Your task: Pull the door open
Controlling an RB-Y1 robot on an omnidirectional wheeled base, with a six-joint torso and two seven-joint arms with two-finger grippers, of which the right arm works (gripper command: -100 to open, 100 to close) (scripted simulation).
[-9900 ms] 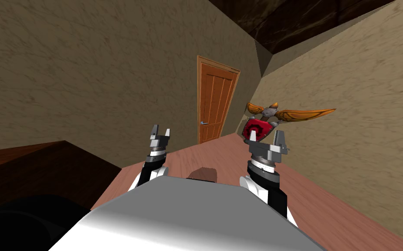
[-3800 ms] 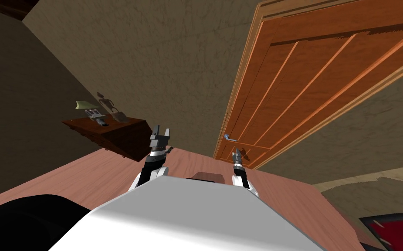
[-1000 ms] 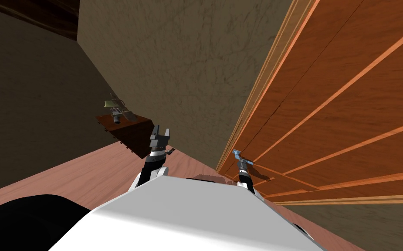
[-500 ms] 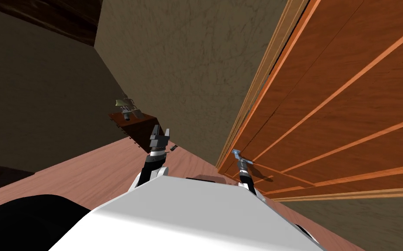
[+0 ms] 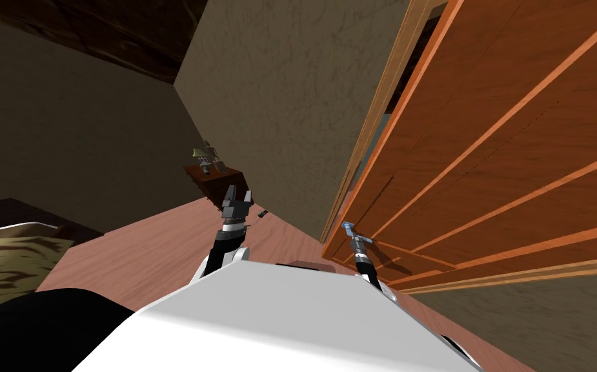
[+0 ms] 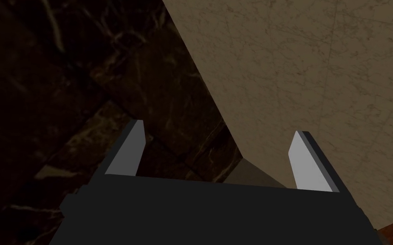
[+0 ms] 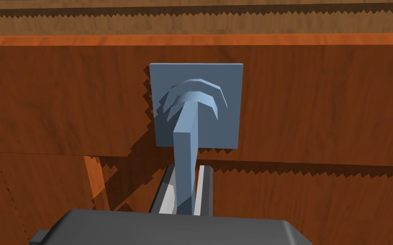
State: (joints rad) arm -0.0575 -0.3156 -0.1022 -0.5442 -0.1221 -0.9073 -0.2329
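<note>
An orange-brown panelled door (image 5: 516, 148) stands on my right, swung a little out of its frame (image 5: 381, 110), with a dark gap showing along the latch edge. Its blue-grey lever handle (image 7: 185, 161) runs from a square plate (image 7: 196, 81) toward my hand. My right gripper (image 7: 185, 200) is shut on the lever, one finger on each side. In the head view that gripper (image 5: 354, 237) sits at the handle (image 5: 347, 226) low on the door. My left gripper (image 5: 237, 197) is raised beside the chest, its fingers (image 6: 128, 149) wide open around nothing.
A dark wooden cabinet (image 5: 216, 181) with small objects on top stands against the tan wall ahead. A bed (image 5: 6, 258) with a patterned cover lies at the left. Reddish wooden floor (image 5: 142, 252) stretches between them.
The door has swung further out of its frame and the gap at its edge has widened. My view has turned, bringing the bed into sight at the left. The right gripper has stayed on the lever.
</note>
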